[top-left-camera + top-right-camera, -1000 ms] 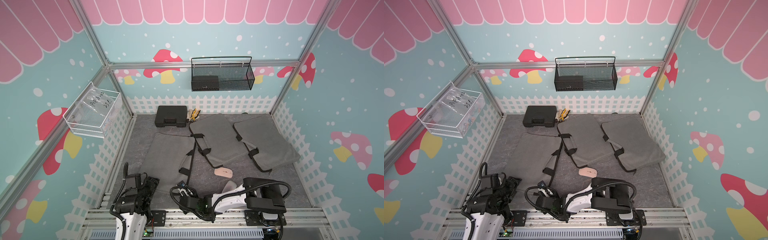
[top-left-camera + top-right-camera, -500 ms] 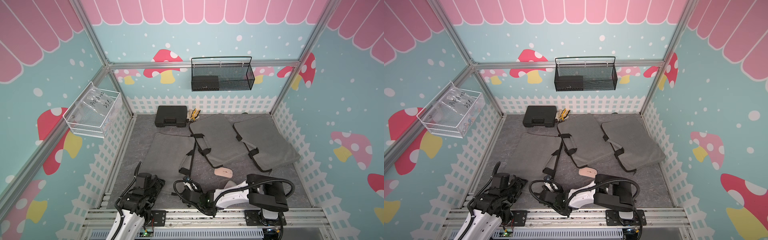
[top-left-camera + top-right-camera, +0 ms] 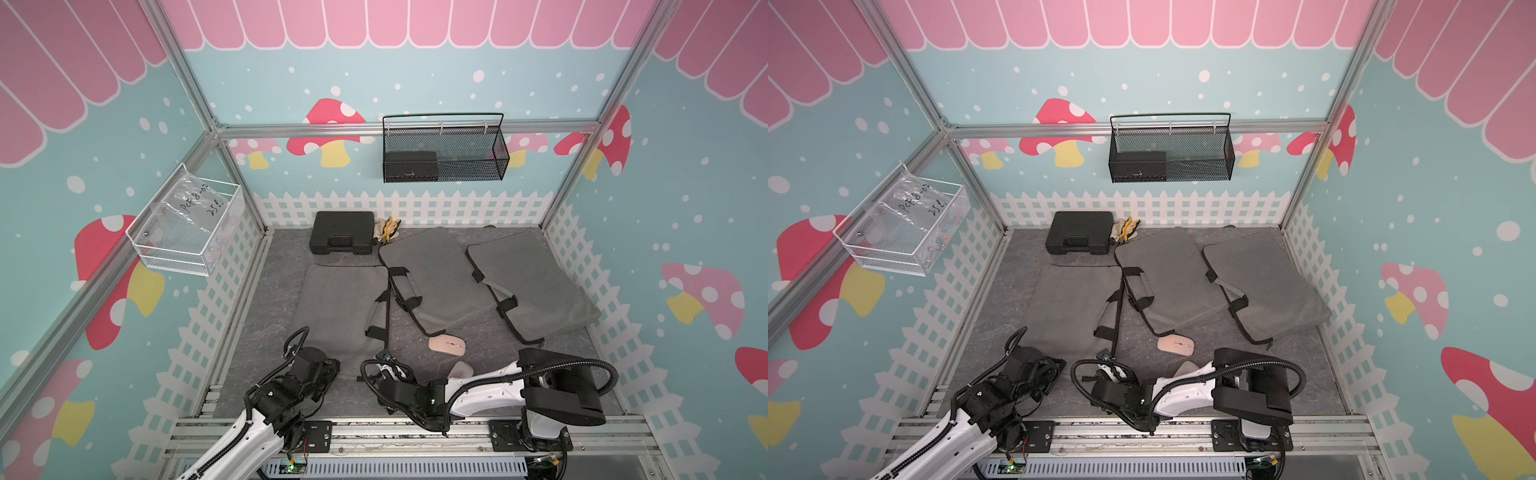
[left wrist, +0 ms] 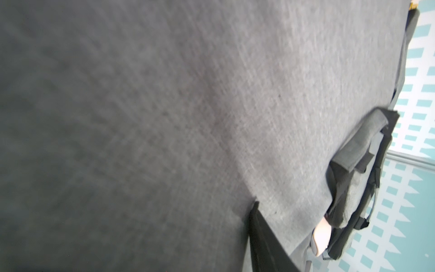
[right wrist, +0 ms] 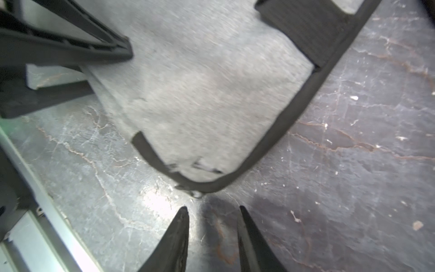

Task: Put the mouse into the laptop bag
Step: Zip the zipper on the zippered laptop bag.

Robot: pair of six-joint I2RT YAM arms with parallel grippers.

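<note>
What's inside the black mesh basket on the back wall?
A dark boxy item fills the left half of the basket. The mesh blurs its details, so what it is cannot be told.

surface: dark slab (image 3: 282, 266) | on it: three grey laptop bags (image 3: 432, 278), pink mouse (image 3: 447, 345), black case (image 3: 343, 238), gloves (image 3: 387, 227)

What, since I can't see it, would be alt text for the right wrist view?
The right gripper holds its two black fingertips apart, empty, over a dark veined tabletop. Just ahead lies the rounded, black-trimmed corner of a grey fabric laptop bag.
</note>
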